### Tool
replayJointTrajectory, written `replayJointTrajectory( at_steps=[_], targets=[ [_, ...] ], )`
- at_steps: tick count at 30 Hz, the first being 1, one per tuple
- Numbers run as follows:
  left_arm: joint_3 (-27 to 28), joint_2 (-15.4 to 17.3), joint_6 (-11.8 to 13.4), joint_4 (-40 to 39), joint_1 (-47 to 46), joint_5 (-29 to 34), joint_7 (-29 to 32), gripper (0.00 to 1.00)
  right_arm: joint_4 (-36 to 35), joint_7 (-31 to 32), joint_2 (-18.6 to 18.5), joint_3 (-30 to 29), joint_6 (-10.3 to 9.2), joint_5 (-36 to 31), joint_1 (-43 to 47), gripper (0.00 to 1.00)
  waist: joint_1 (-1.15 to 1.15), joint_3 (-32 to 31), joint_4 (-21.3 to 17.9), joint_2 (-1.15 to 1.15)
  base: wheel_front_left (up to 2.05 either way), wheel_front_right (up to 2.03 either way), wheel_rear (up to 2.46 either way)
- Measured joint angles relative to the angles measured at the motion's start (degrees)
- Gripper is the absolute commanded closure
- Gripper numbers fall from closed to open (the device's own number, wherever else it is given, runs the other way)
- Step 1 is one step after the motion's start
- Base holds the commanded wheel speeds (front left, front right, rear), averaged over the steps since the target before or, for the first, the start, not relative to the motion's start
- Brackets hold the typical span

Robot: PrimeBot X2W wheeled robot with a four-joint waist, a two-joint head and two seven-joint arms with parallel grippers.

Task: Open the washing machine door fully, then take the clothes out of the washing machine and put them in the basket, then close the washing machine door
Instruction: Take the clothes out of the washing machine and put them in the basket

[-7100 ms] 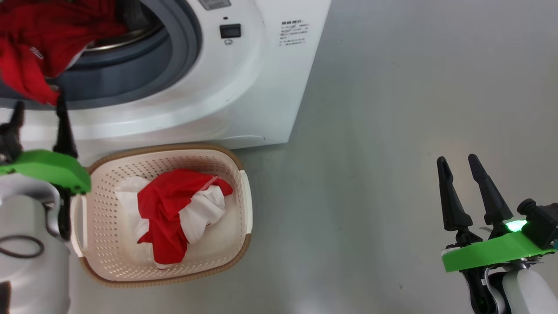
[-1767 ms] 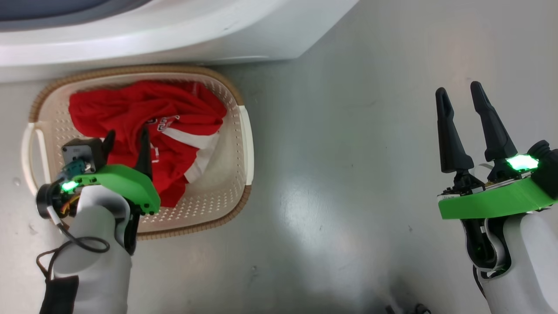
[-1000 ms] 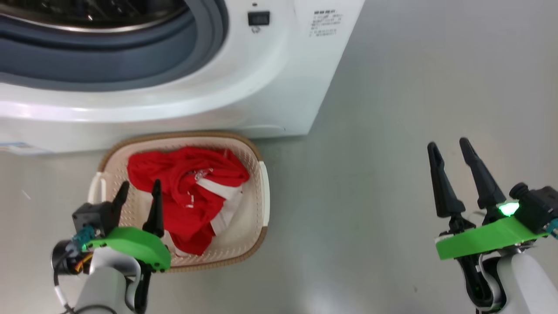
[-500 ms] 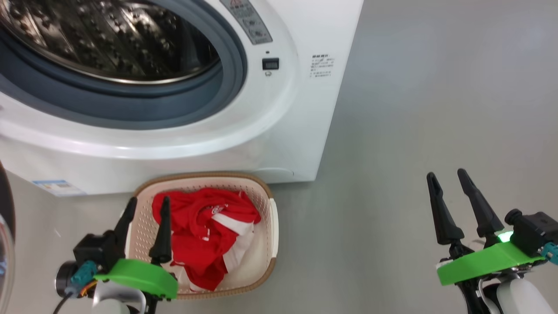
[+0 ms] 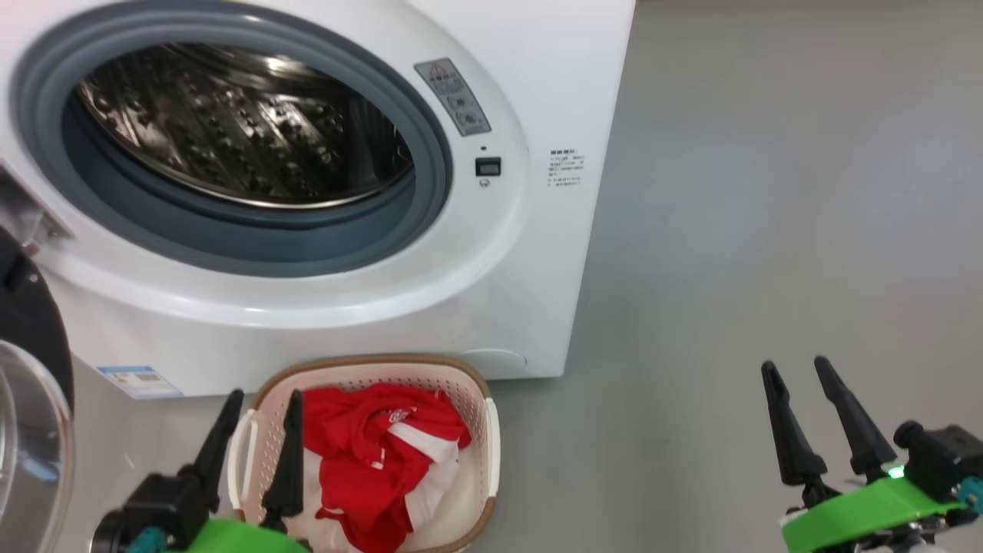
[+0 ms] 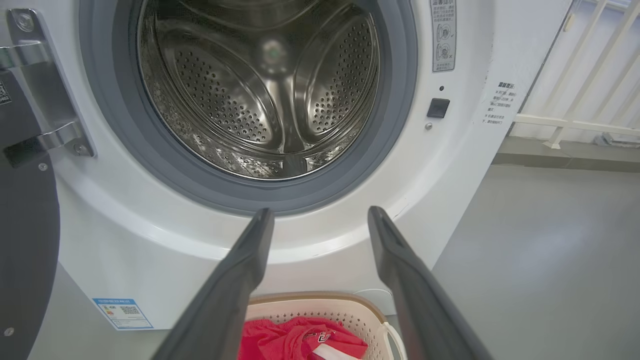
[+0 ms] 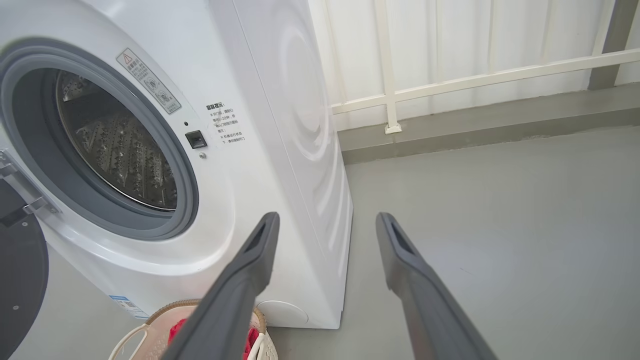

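Standing open left of the big white front-loading washing machine (image 5: 537, 253): its large round black-rimmed glass door (image 5: 34, 399). Bright red-and-white clothes (image 5: 369, 453) are lying in the small cream perforated plastic basket (image 5: 491, 430) just before that machine. Left gripper (image 5: 265, 394) and right gripper (image 5: 795, 363) are hovering nearby, fingers spread, empty.

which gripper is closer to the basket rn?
Left. The left gripper sits at the left rim of the basket; the right gripper is well off to its right, above the floor.
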Motion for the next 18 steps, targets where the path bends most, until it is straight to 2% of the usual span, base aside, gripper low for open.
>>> replayJointTrajectory(
  at_steps=[18],
  targets=[
    [1.81, 0.03, 0.00, -8.67, 11.55, 0.89, 0.00, 0.00, -0.58, 0.00, -0.43, -1.37, 0.00, 0.00, 7.06, 0.00, 0.00, -6.04, -0.02, 0.00, 0.00, 0.00, 0.00]
  ],
)
